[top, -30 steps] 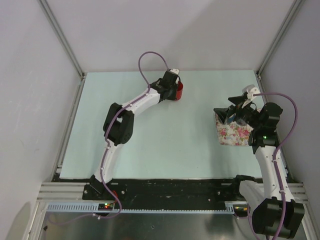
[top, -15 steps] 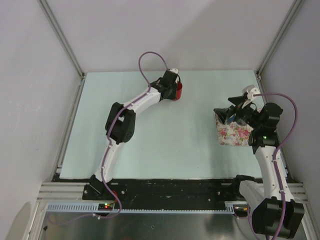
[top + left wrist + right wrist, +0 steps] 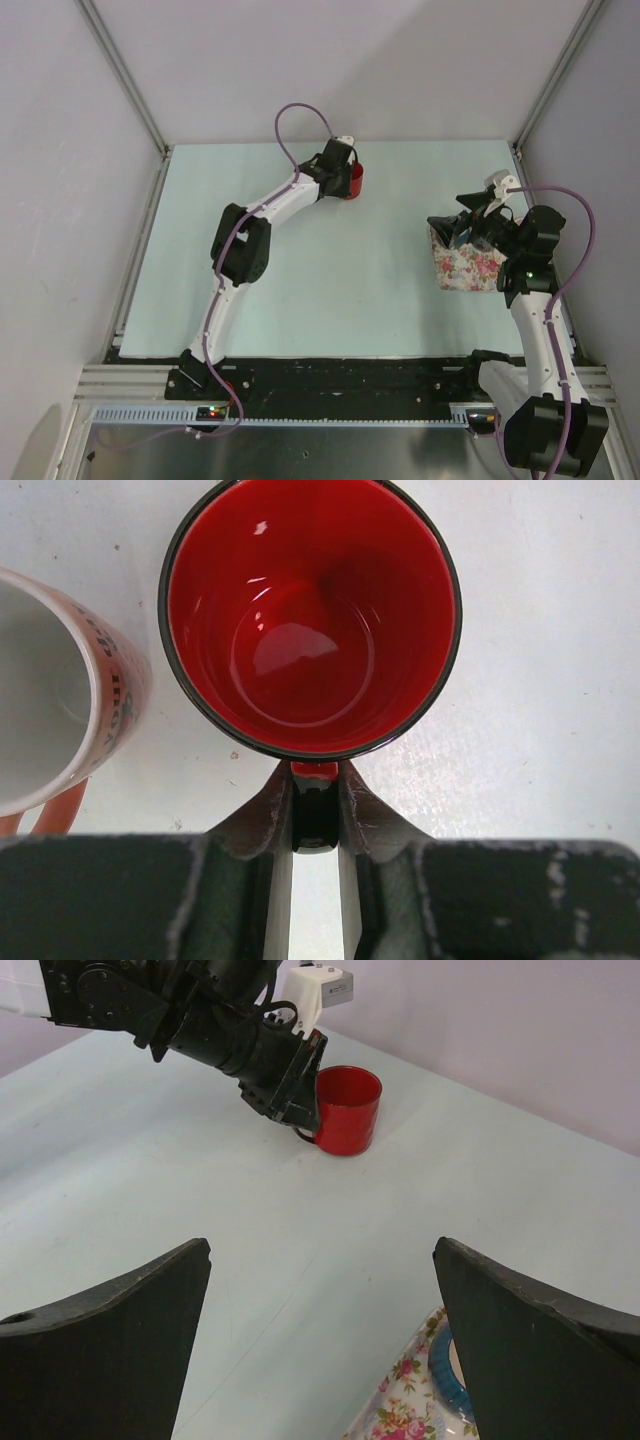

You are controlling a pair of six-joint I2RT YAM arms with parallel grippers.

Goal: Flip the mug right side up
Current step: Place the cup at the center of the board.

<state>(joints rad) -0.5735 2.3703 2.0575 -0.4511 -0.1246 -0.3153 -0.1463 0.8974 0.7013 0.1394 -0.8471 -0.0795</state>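
Pale green table [image 3: 340, 300]. The left arm [image 3: 272, 205] reaches out to far centre. The right arm [image 3: 535, 300] is bent at the right side. A floral pouch [image 3: 468, 268] lies on the table at right. The right gripper [image 3: 455, 222] hovers over its far-left corner, jaws wide apart, holding nothing. The red mug [image 3: 356, 181] stands upright on the table at far centre, mouth up, glossy red inside. The left gripper [image 3: 315, 780] is clamped on the mug's handle [image 3: 315, 815], fingers nearly together. A second mug [image 3: 60, 710], white inside and pinkish outside, sits just left of the red mug in the left wrist view.
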